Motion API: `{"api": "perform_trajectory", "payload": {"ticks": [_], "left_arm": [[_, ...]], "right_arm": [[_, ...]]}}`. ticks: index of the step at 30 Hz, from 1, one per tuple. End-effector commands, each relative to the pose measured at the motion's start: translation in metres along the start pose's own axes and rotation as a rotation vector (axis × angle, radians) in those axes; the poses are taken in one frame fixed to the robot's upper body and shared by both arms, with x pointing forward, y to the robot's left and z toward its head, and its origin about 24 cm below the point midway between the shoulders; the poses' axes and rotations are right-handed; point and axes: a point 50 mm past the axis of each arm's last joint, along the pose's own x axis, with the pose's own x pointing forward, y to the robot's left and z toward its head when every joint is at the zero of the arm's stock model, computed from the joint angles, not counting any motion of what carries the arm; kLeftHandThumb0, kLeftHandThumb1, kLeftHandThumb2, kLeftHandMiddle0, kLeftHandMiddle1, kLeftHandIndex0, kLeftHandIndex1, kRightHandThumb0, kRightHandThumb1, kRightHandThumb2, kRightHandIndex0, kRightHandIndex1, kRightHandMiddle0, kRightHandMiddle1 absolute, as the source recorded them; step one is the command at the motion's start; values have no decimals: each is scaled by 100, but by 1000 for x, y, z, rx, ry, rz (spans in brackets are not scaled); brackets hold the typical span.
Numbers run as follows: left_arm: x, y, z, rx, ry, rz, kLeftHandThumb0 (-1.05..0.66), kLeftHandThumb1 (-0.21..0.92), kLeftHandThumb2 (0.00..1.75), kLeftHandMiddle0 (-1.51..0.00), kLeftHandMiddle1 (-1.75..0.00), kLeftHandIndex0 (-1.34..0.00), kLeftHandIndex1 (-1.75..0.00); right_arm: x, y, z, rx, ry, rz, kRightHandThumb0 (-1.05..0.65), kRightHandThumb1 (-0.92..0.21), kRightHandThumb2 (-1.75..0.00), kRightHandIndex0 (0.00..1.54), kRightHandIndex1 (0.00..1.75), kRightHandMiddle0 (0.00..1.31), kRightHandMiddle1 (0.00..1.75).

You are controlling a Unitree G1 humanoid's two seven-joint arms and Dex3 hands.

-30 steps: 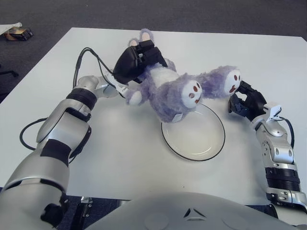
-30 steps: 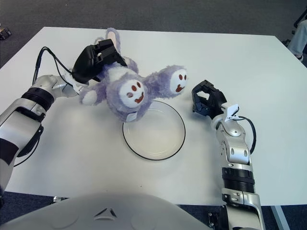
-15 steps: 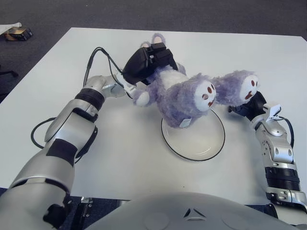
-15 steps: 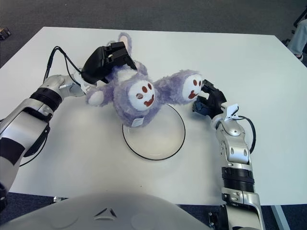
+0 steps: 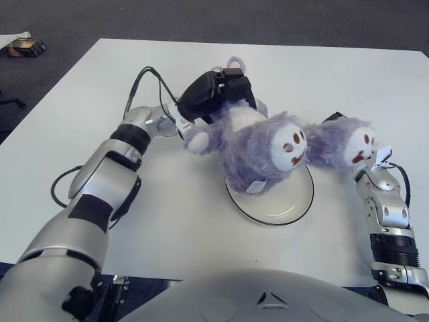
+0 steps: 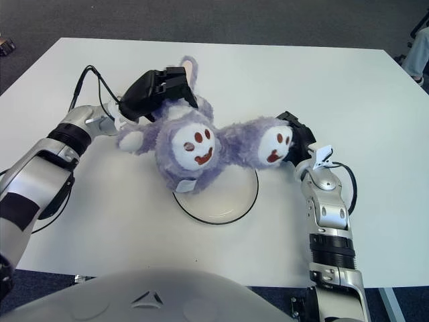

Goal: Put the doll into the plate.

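— Two brown-printed soles on that fluffy purple plush doll [image 5: 265, 144], and in the left eye view the black left hand [image 5: 213, 96] is clenched on its upper body, far side of the round clear glass plate [image 5: 289, 201]!

— Where's the doll sitting?

— One foot hangs over the plate's left half; the other one juts right, past the rim, above the white counter [image 5: 167, 194].

— And the right eye view?

— Same grip from the left hand [image 6: 157, 92]. The right hand [image 6: 299, 142] is tucked behind the other foot, touching it; whether its fingers grasp, I cannot tell. The plate [image 6: 231, 201] peeks out beneath the doll [image 6: 201, 151].
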Motion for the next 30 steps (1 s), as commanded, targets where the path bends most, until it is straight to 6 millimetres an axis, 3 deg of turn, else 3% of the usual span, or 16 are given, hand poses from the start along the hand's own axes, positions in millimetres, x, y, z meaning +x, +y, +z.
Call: {"api": "perform_trajectory", "payload": {"ticks": [1, 16, 30], "left_arm": [[9, 5, 2, -21, -36, 26, -51, 23, 142, -121, -175, -68, -175], [25, -6, 15, -164, -138, -2, -48, 27, 138, -121, -175, -64, -175], [31, -13, 20, -188, -147, -61, -48, 27, 138, -120, -175, -64, -175]], "right_arm": [[-12, 7, -43, 28, 212, 18, -39, -66, -88, 89, 175, 36, 175], [-12, 8, -42, 26, 208, 15, -39, -65, -89, 90, 175, 36, 175], [-10, 9, -38, 15, 212, 24, -39, -65, -90, 88, 175, 37, 175]]}}
